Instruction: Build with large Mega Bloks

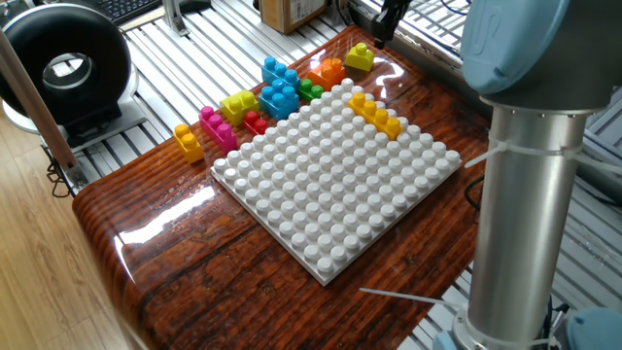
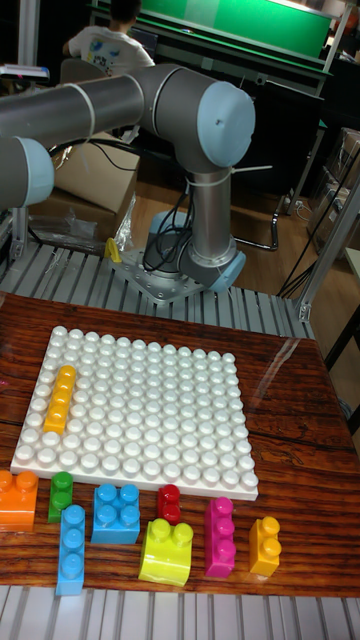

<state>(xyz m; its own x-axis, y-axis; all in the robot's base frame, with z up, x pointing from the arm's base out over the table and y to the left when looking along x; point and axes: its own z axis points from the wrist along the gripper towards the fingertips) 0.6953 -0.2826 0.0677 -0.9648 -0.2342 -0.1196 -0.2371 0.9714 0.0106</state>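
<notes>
A white studded baseplate [image 1: 335,209] [image 2: 140,440] lies on the wooden table. A long yellow-orange Mega Blok [image 1: 375,114] [image 2: 59,398] is pressed on near its far corner. Loose Mega Bloks line the far edge: lime yellow [image 1: 360,56], orange [image 1: 328,70] [image 2: 17,497], green [image 1: 310,89] [image 2: 61,495], two blue [image 1: 280,99] [image 2: 117,512], red [image 1: 255,122] [image 2: 169,503], lime yellow [image 1: 237,105] [image 2: 166,550], pink [image 1: 218,127] [image 2: 219,537] and yellow-orange [image 1: 189,142] [image 2: 264,545]. My gripper [image 1: 383,29] hangs dark just above and right of the corner lime brick. Its jaws are too small and dark to read. The tall fixed view does not show it.
The arm's grey column [image 1: 525,194] stands at the table's right side. A black round device [image 1: 63,68] sits off the table to the left, and a cardboard box [image 1: 292,12] lies behind the table. Slatted metal surrounds the wooden top.
</notes>
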